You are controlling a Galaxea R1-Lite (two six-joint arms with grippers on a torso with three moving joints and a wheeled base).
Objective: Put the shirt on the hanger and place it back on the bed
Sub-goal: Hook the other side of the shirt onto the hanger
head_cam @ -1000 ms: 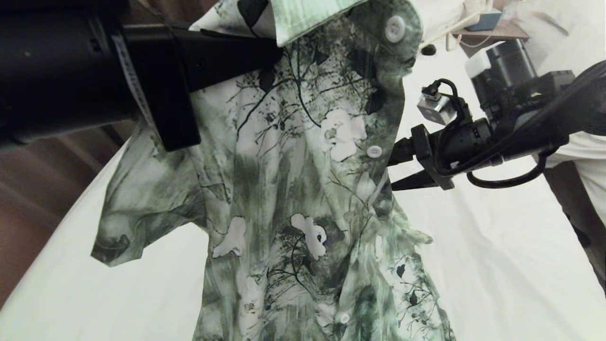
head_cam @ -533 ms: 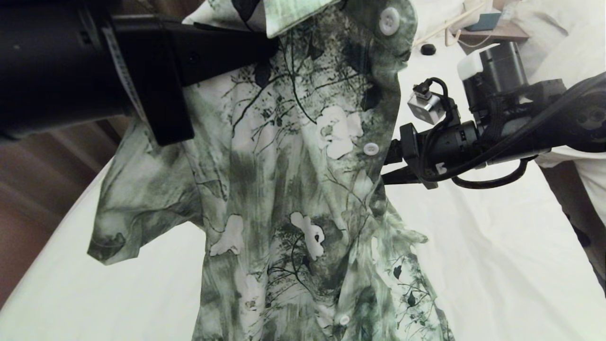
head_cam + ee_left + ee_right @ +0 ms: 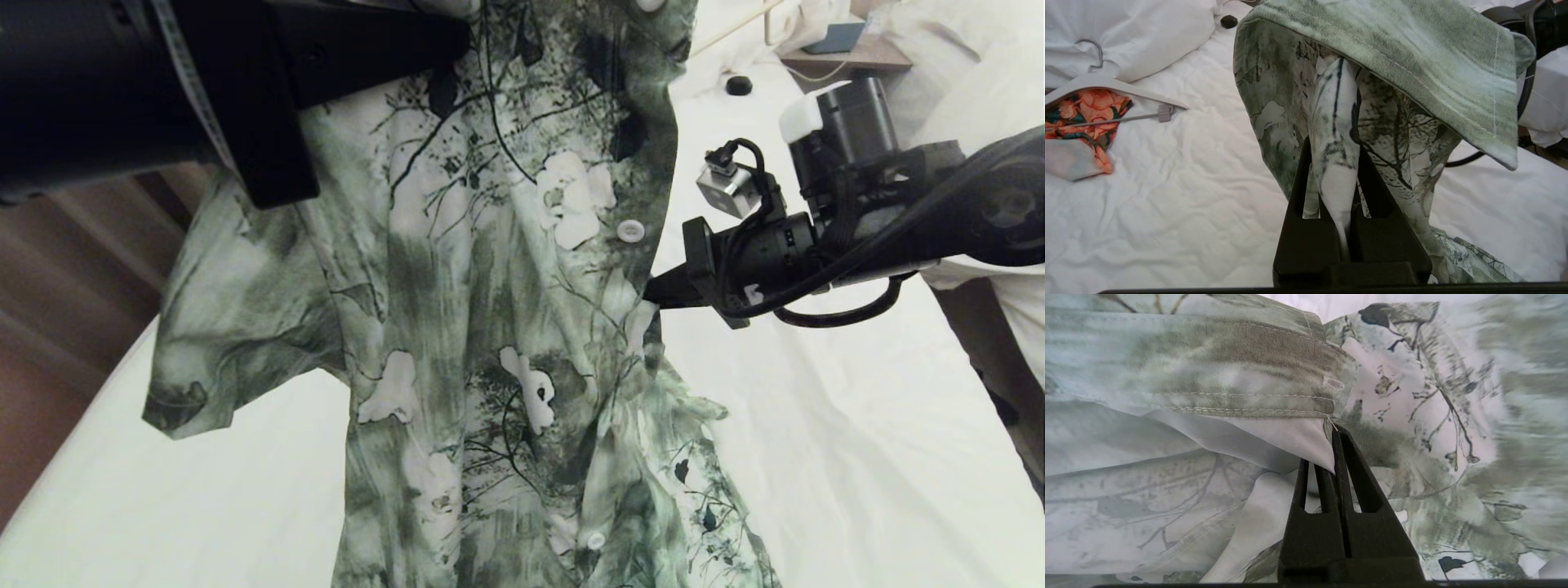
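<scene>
Left claw (image 3: 1336,171) is clamping the shirt (image 3: 490,327) near its collar; right claw (image 3: 1336,435) is pinching only the placket edge. That thin bite risks slipping free under tension.

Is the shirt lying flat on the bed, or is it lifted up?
Lifted. The shirt hangs lengthwise above the bed, pinched near its collar by the left gripper and at its front edge by the right gripper.
</scene>
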